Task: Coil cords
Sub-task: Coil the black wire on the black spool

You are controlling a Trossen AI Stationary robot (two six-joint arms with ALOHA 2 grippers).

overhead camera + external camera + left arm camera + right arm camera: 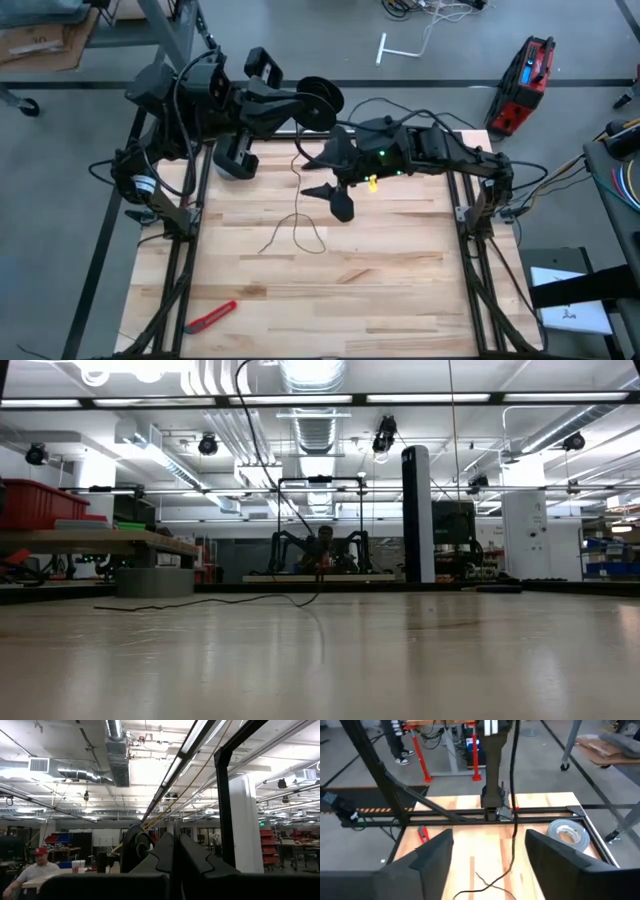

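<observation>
Cord (297, 215), thin and black, hangs from the small round reel (318, 100) held up over the far edge of the surface (400, 270). It drops toward the middle of the wood, where its loose end lies in a curl. The left gripper (300, 104) has its jaws pressed together on the reel; in the left wrist view the two dark fingers (192, 857) meet with the reel's disc just beside them. The right gripper (335, 180) hovers above the centre of the surface, just beside the hanging cord, its jaws spread wide with nothing between them. A grey tape roll (233, 160) sits near the far left corner, partly under the left arm. A red utility knife (211, 316) lies near the near left corner, well apart from the cord.
</observation>
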